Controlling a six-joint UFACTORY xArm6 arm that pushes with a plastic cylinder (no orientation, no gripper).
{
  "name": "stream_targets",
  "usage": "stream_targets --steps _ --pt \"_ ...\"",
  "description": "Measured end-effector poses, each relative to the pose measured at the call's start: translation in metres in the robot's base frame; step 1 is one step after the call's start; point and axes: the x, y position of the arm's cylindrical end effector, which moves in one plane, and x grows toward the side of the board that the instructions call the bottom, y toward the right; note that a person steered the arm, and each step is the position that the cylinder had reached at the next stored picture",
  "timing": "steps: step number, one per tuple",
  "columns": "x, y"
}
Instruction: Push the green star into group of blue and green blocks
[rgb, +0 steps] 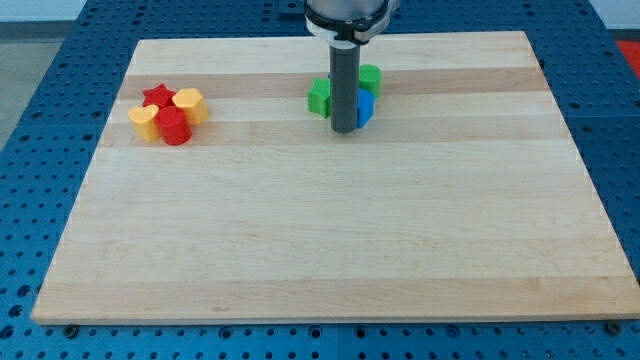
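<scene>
My tip (345, 129) rests just to the lower right of the green star (320, 97), touching the blue block (365, 108). The star already sits beside the green block (370, 76), so it looks grouped. I carry no fingers, only a rod.

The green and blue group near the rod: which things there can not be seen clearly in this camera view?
- Middle of the group: hidden behind the dark rod.
- Blue block: only its right part shows, shape unclear.
- Green block at the back: partly covered, shape unclear.
- Green star: its right side is covered.
- My tip: contact with any block cannot be judged.
- Arm above the rod: cut off by the view's top.
</scene>
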Motion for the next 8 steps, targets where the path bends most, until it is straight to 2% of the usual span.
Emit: stream_targets --steps 4,6,7,8 --pt "0.001 0.021" --pt "0.004 -0.080" --pt "0.002 -0.108" --pt "-0.011 -0.113"
